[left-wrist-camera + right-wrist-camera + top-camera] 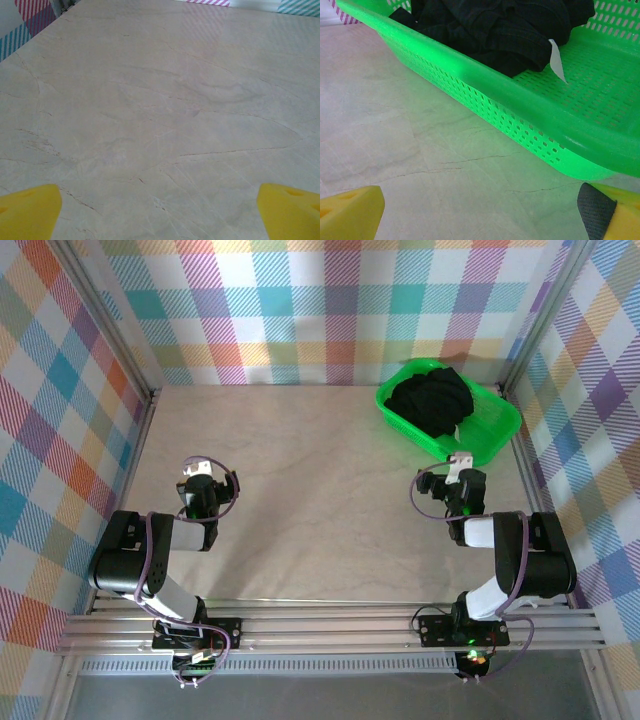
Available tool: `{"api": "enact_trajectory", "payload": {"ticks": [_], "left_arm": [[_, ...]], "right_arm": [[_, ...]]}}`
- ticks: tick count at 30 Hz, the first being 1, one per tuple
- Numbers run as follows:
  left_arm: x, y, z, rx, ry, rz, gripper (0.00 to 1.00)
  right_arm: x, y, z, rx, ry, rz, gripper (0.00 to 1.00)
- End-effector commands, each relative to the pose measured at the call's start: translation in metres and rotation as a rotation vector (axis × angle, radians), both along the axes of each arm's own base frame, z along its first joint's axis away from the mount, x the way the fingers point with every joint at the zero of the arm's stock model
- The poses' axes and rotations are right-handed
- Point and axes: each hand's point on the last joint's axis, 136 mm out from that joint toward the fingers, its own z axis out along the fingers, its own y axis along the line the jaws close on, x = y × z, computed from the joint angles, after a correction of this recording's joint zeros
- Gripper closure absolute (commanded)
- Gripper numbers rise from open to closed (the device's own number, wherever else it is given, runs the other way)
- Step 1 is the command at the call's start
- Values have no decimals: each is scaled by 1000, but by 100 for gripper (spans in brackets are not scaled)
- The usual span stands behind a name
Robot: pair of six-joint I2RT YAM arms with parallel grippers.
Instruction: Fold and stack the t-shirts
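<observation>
Black t-shirts (430, 400) lay crumpled in a heap inside the green mesh basket (495, 427) at the far right of the surface (300, 460), a white tag (557, 61) hanging off the cloth. Both pairs stood apart: left jaws over bare surface, right jaws near the basket's wall.

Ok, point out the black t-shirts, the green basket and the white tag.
black t-shirts (430, 400), top external view, middle of the crumpled pile
green basket (510, 100), right wrist view, near rim
white tag (556, 59), right wrist view, middle of the tag
</observation>
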Motion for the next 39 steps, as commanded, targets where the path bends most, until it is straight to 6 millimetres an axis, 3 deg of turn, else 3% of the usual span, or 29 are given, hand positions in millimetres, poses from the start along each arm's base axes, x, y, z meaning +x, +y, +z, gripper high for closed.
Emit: {"api": "enact_trajectory", "payload": {"ticks": [1,8,10,13,15,16,18,20,21,22,25,28,30,33,36,39], "left_arm": [[1,-1,7,9,-23,2,0],[1,-1,6,9,-22,2,0],[-1,-3,12,16,-27,-7,0],[-10,-2,59,93,-55,66,0],[-18,-4,121,66,-235,112,0],[-19,-7,148,48,-298,114,0],[-18,5,198,-106,-322,247,0],[-39,23,195,-302,-68,452,0],[-41,31,200,-342,-20,538,0],[-28,25,200,-398,32,503,0],[17,-27,209,-549,158,240,0],[33,-91,232,-602,180,-6,1],[31,-128,244,-639,197,-134,4],[16,-163,248,-673,237,-238,7],[-3,-182,245,-684,267,-292,10],[-22,-184,238,-683,292,-287,11]], "right_arm": [[5,2,9,-6,-37,6,0],[4,2,9,-6,-38,6,0],[5,1,27,-20,-71,-5,0],[1,1,84,-59,-45,-90,1],[0,6,153,11,-133,-131,0],[-1,7,177,87,-131,-157,0],[-1,29,214,234,-26,-58,0],[9,26,225,399,25,-127,0],[21,31,233,451,23,-71,0],[32,30,233,464,45,-76,0],[70,13,220,423,155,-199,9],[111,0,190,406,247,-241,13],[134,-12,165,395,314,-279,14],[159,-27,123,408,381,-314,14],[178,-30,78,426,461,-317,13],[196,-21,40,474,529,-279,14]]}}
